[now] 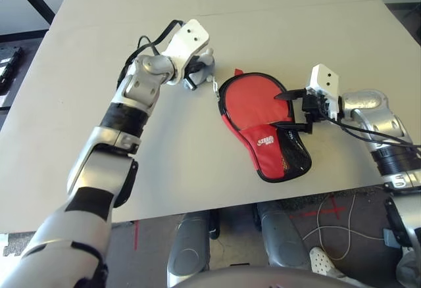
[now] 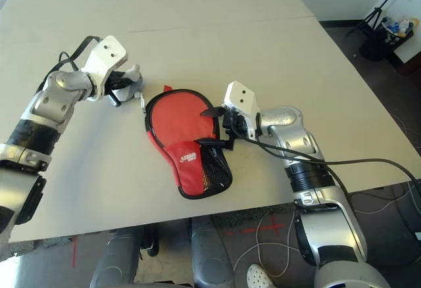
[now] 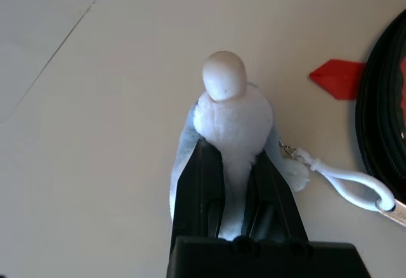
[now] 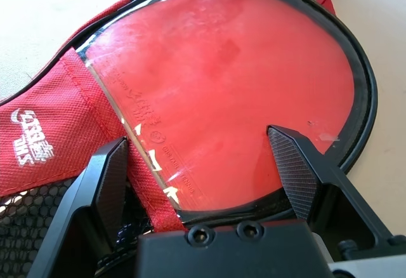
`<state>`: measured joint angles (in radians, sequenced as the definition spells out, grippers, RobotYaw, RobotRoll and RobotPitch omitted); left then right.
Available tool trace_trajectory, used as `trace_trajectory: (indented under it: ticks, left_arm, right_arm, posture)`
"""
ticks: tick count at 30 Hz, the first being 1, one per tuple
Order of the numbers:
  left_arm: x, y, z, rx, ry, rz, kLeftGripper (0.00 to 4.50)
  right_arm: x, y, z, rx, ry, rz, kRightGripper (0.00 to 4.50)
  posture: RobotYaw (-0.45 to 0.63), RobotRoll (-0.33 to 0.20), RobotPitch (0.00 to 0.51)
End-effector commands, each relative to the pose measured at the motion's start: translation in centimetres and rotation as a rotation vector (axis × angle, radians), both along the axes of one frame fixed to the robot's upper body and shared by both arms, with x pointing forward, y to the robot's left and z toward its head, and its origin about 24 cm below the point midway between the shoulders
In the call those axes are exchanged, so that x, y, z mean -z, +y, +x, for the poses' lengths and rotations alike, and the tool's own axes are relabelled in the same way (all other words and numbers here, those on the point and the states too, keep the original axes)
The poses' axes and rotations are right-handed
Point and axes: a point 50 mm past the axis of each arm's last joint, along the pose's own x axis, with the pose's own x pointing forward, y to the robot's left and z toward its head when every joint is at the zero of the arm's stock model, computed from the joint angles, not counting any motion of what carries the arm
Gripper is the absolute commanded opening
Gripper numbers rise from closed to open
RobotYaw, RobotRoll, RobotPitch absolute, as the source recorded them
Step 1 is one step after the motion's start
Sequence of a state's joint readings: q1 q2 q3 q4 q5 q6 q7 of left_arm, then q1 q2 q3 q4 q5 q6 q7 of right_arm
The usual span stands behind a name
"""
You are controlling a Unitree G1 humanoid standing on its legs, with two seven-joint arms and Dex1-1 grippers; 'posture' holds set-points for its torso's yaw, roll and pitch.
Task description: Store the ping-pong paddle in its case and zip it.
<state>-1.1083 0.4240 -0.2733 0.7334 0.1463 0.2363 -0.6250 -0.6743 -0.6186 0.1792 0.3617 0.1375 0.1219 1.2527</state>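
A white logo marks the case; left claw pinches a white plush, right claw spread.

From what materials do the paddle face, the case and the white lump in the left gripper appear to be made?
The ping-pong paddle face looks like smooth red rubber under a glossy clear film; reflections and scuffs show on it. The case seems to be woven red fabric with visible weave, black mesh and black edging. The white lump, pinched by the left gripper, looks like fuzzy plush, with a smoother rounded head, perhaps plastic.
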Motion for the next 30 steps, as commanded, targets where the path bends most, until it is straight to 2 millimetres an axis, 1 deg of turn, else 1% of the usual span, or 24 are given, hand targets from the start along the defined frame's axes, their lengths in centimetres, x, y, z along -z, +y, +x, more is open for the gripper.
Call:
trace_trajectory:
  ticks: [1, 5, 9, 11, 15, 22, 24, 27, 30]
  left_arm:
    - [-0.9, -0.6, 0.7, -0.008, -0.049, 0.000, 0.21]
    - [-2.3, -2.7, 1.5, 0.008, -0.108, -0.019, 0.21]
    - [-3.3, -4.8, 1.7, 0.047, -0.147, -0.041, 0.21]
    - [-3.7, -5.6, 1.7, 0.060, -0.164, -0.049, 0.21]
    - [-4.6, -8.6, 1.4, 0.121, -0.190, -0.077, 0.21]
    - [-4.9, -13.0, 0.2, 0.244, -0.189, -0.102, 0.21]
    - [-4.9, -13.8, -0.1, 0.267, -0.189, -0.107, 0.21]
    - [-4.9, -16.4, -1.1, 0.346, -0.175, -0.122, 0.21]
    - [-4.4, -18.0, -1.9, 0.410, -0.140, -0.137, 0.21]
  right_arm:
    - [2.5, -0.2, -0.5, 0.013, 0.088, -0.078, 4.50]
    - [2.7, 0.0, -0.6, 0.007, 0.087, -0.083, 4.50]
    - [2.8, 0.1, -0.7, 0.004, 0.086, -0.084, 4.50]
    - [2.8, 0.2, -0.7, 0.004, 0.086, -0.085, 4.50]
    - [2.8, 0.1, -0.8, 0.009, 0.084, -0.087, 4.50]
    - [2.9, 0.1, -0.9, 0.010, 0.086, -0.091, 4.50]
    - [3.0, 0.1, -0.9, 0.011, 0.087, -0.090, 4.50]
    - [3.1, 0.2, -0.9, 0.013, 0.087, -0.090, 4.50]
    - [3.1, 0.2, -1.0, 0.016, 0.086, -0.088, 4.50]
  posture:
    - [-0.08, 0.000, 0.282]
    - [-0.09, 0.000, 0.278]
    - [-0.10, 0.000, 0.273]
    - [-0.10, 0.000, 0.270]
    - [-0.11, 0.000, 0.272]
    - [-0.11, 0.000, 0.273]
    - [-0.12, 0.000, 0.273]
    - [-0.12, 0.000, 0.273]
    - [-0.13, 0.000, 0.273]
